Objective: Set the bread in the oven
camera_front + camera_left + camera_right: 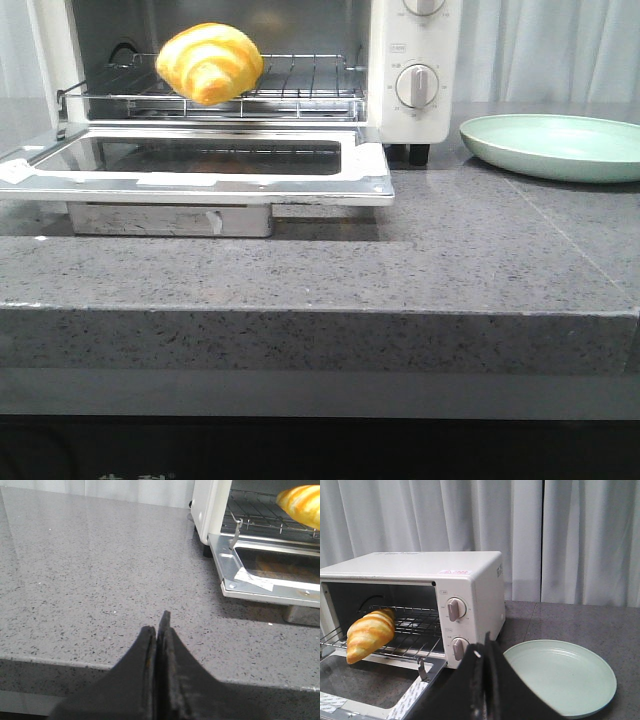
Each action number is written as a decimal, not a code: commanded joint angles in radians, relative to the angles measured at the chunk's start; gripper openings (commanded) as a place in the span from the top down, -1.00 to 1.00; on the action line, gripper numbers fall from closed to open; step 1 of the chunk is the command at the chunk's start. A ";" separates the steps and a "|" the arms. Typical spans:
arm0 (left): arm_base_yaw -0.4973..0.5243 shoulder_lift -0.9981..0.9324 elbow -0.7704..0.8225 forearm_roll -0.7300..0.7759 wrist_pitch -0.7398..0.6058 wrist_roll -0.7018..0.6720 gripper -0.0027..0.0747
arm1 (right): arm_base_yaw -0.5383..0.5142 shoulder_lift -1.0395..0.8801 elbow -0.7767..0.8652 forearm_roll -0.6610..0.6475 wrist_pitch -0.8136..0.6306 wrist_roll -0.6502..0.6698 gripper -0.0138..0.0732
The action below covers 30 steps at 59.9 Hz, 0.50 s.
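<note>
Low in each wrist view, the left gripper (160,630) and right gripper (486,652) sit pressed together, holding nothing; beyond, the oven (415,60) door lies open; upper left of the front view, the bread (209,62) rests on the wire rack (300,85); placement looks done, the door unclosed.
</note>
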<state>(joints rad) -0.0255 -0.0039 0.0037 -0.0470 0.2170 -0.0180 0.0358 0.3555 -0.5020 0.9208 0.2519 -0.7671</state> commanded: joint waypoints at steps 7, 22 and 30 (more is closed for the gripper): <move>0.002 -0.019 0.006 -0.008 -0.088 -0.007 0.98 | -0.008 0.010 -0.027 0.019 -0.044 -0.011 0.84; 0.002 -0.019 0.006 -0.008 -0.088 -0.007 0.98 | -0.008 0.010 -0.027 0.019 -0.046 -0.011 0.84; 0.002 -0.019 0.006 -0.008 -0.088 -0.007 0.98 | -0.008 0.007 0.000 -0.033 -0.065 -0.006 0.84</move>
<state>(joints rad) -0.0255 -0.0039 0.0037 -0.0470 0.2170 -0.0180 0.0358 0.3555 -0.4888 0.9149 0.2499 -0.7671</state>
